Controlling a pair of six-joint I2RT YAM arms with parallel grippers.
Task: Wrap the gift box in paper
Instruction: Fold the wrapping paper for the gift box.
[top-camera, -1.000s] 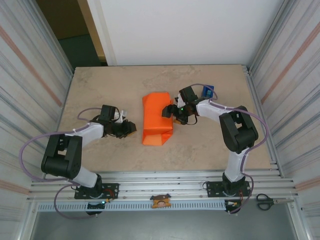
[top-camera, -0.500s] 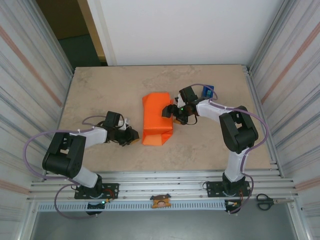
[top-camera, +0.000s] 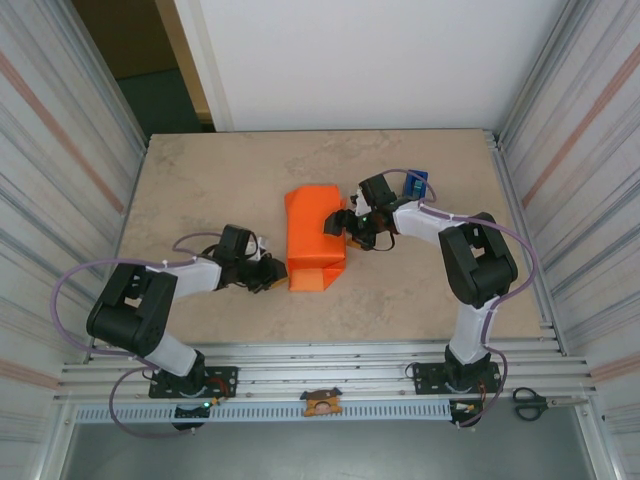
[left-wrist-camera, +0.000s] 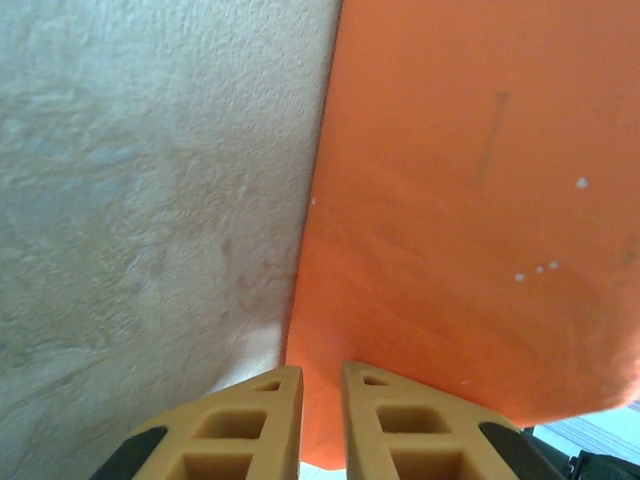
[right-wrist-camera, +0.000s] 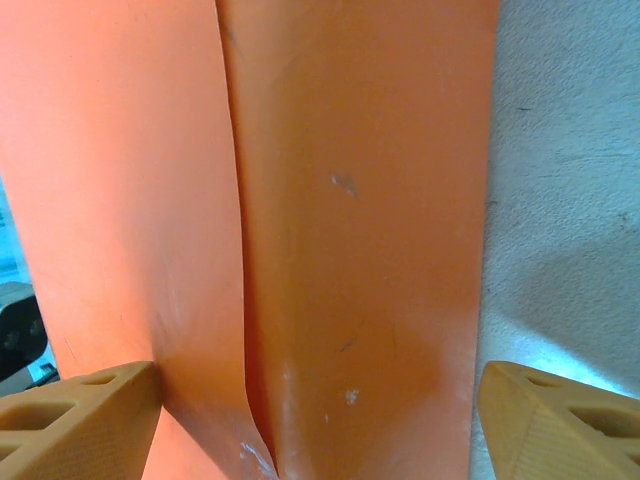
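Observation:
The orange paper (top-camera: 312, 235) lies folded into a long bundle at the table's middle; the gift box is hidden inside it. My left gripper (top-camera: 272, 275) sits low at the bundle's near left corner. In the left wrist view its jaws (left-wrist-camera: 322, 385) are almost shut, with a slim gap at the paper's edge (left-wrist-camera: 470, 200) and nothing visibly pinched. My right gripper (top-camera: 340, 225) rests at the bundle's right side. In the right wrist view it stands open (right-wrist-camera: 320, 385), its fingers wide apart either side of the overlapping paper flaps (right-wrist-camera: 350, 200).
A blue tape dispenser (top-camera: 416, 184) stands behind the right gripper. Black scissors (top-camera: 530, 403) lie off the table on the near right rail. Bare beige tabletop (top-camera: 220, 180) stretches to the left and back, with metal walls on both sides.
My left gripper has slid right and a little nearer, from open table up to the bundle's near left corner. The right gripper and the paper have stayed put.

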